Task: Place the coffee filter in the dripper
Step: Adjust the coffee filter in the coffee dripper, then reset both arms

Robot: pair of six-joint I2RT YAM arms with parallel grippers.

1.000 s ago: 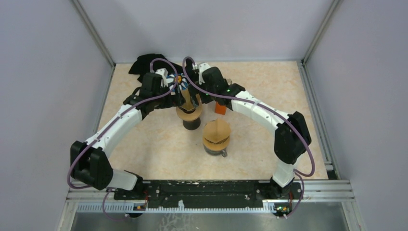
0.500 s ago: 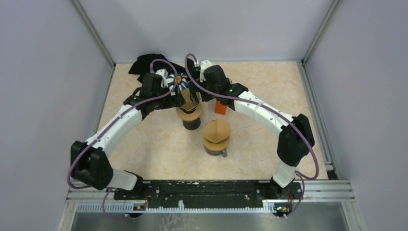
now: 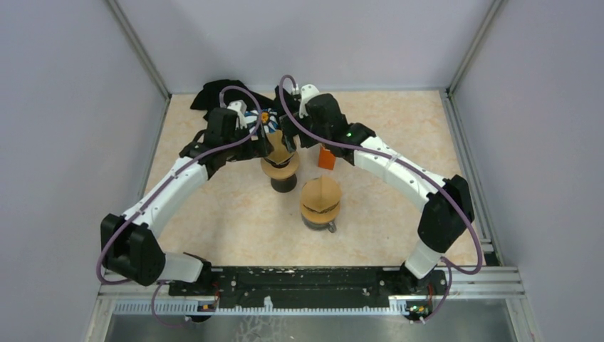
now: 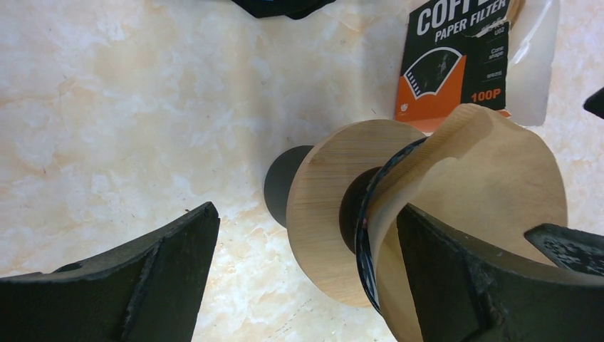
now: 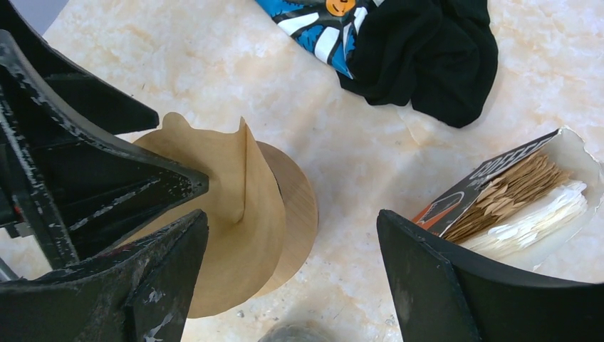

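A brown paper coffee filter (image 4: 491,178) sits cone-down in the dripper, whose round wooden collar (image 4: 327,221) rests on a black base (image 3: 283,184). Its upper edge is creased and stands up (image 5: 238,171). My left gripper (image 4: 306,285) is open above and to the dripper's left, and its right finger (image 4: 484,285) overlaps the filter's rim; whether they touch I cannot tell. My right gripper (image 5: 292,285) is open, its left finger (image 5: 157,278) over the filter, with part of the filter, the collar and bare table between the jaws.
An opened pack of paper filters (image 5: 513,192) lies just right of the dripper, orange in the top view (image 3: 326,158). A black and blue cloth (image 5: 420,50) lies at the back. A second dripper with a filter (image 3: 320,203) stands nearer the bases.
The right arm has swung its elbow out to the right and its gripper has risen slightly. The left arm and the filter have hardly moved.
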